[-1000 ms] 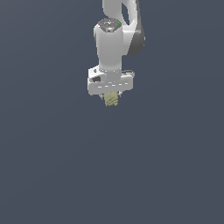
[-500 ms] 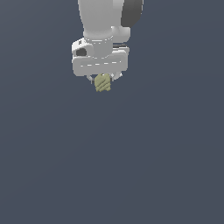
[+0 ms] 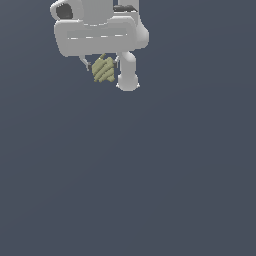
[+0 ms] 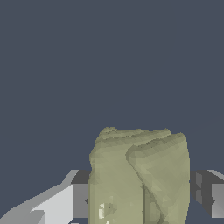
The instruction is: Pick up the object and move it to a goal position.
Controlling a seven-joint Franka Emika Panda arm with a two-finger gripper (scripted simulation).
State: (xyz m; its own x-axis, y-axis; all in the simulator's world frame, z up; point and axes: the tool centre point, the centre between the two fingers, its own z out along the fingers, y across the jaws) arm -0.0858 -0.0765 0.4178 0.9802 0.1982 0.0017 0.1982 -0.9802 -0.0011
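Gripper (image 3: 105, 64) clamped on the olive-yellow object (image 3: 104, 70) — carried higher and toward the exterior view's left within the last second — suggesting transport toward an unseen goal is underway.

Exterior view faces the raised pincer (image 3: 104, 67), perhaps from above; wrist view looks closely past it.
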